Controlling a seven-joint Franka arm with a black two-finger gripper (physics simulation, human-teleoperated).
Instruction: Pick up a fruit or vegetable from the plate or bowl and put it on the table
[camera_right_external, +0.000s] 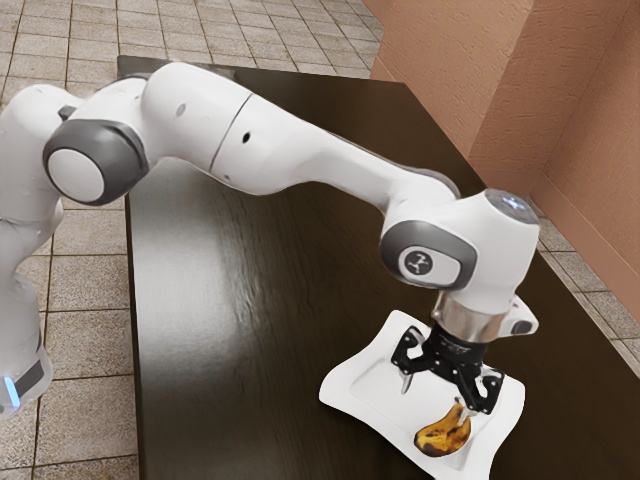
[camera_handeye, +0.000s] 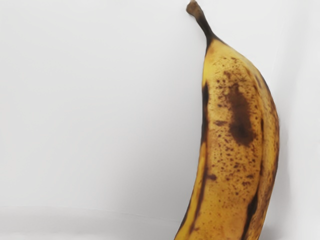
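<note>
A white robot arm (camera_right_external: 290, 160) reaches from the exterior view's left over a long, dark table (camera_right_external: 220, 300), its black two-finger gripper (camera_right_external: 434, 406) poised above a white plate (camera_right_external: 345, 388) at the table's near end, toward the exterior view's right. The jaws stand wide apart, with nothing gripped between them. A ripe banana (camera_right_external: 443, 437) lies on the plate, in its near part, just beside and below the finger on the exterior view's right. The tabletop, brown-black with a fine, streaky grain, catches a pale sheen on the exterior view's left. Square, speckled stone-look tiles (camera_right_external: 90, 285) with darker joints pave the floor on both sides and beyond the far edge, while a rough, terracotta-coloured wall (camera_right_external: 425, 60) rises at the far right, turning a corner and ending in a plain skirting strip (camera_right_external: 580, 235). The plate is smooth and four-cornered, its rim flowing in waves around a shallow, flat-bottomed well. The arm's glossy rounded shells carry grey caps at the joints and a dull metallic collar (camera_right_external: 470, 318) above the gripper. Seen close in the wrist view, the banana curves gently, its yellow skin freckled brown, with one large dark bruise, blackened ridges and a narrow stem (camera_handeye: 201, 21) tipped in brown
</note>
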